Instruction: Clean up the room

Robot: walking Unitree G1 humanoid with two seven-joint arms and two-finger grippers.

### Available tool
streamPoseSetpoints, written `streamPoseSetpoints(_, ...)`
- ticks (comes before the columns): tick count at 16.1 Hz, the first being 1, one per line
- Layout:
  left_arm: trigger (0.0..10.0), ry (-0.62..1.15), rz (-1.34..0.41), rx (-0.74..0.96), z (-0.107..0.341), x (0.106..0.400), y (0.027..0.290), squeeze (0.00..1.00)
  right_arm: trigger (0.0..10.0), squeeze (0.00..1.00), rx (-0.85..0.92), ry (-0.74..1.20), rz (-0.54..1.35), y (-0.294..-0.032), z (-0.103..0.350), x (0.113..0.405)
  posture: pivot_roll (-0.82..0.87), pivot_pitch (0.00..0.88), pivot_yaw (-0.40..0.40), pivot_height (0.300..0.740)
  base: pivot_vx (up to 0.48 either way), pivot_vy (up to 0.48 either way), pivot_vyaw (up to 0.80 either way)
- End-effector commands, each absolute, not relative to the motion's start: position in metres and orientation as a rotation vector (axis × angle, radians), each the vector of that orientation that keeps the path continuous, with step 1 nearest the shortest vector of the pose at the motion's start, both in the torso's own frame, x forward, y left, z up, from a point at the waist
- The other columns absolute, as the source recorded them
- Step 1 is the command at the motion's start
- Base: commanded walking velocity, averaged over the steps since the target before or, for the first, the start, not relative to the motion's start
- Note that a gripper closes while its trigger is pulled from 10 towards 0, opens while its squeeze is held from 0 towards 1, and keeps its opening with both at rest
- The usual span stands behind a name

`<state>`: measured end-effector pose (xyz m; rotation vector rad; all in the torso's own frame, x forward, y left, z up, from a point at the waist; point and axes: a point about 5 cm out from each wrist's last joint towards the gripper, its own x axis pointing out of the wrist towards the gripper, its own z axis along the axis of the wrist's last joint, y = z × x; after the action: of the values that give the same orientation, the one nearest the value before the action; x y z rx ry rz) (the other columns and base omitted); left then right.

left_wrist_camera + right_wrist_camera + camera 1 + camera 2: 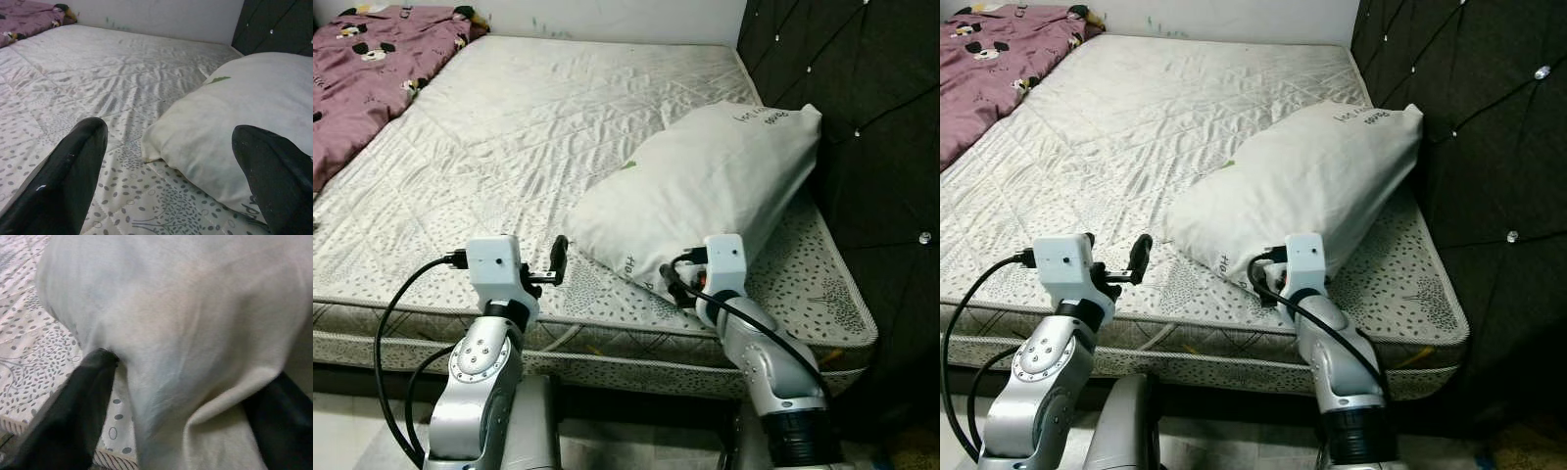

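Right gripper [181, 396] open around the near edge of the white pillow [705, 186] on the mattress [509, 127].

Its fingers [83, 401] are spread with a fold of pillow fabric between them. The left gripper [171, 176] hovers just left of the pillow, fingers spread, holding nothing. Beyond, a purple blanket [372, 69] lies at the far left; a dark headboard [871, 117] stands right.

A home bedroom: a bare quilted mattress [558, 147] fills the frame, a white pillow [705, 186] right of centre, a black tufted headboard [871, 117] at right, a cartoon-print blanket [372, 59] upper left.
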<state>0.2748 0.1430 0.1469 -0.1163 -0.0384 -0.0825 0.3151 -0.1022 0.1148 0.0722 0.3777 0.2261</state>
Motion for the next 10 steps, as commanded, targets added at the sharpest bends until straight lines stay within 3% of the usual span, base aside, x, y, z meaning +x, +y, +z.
streamPoseSetpoints(1, 10.0, -0.053, -0.075, -0.108, 0.153, 0.275, 0.145, 0.0, 0.0, 0.0, 0.101, 0.362, 0.271, -0.083, 0.118, 0.319, 0.02, 0.074, -0.01, 0.521, 0.0, 0.0, 0.0)
streamPoseSetpoints(10, 10.0, -0.061, -0.077, -0.102, 0.156, 0.276, 0.144, 0.0, 0.0, 0.0, 0.115, 0.355, 0.228, -0.079, 0.113, 0.33, 0.03, 0.064, -0.007, 0.521, 0.0, 0.0, 0.0)
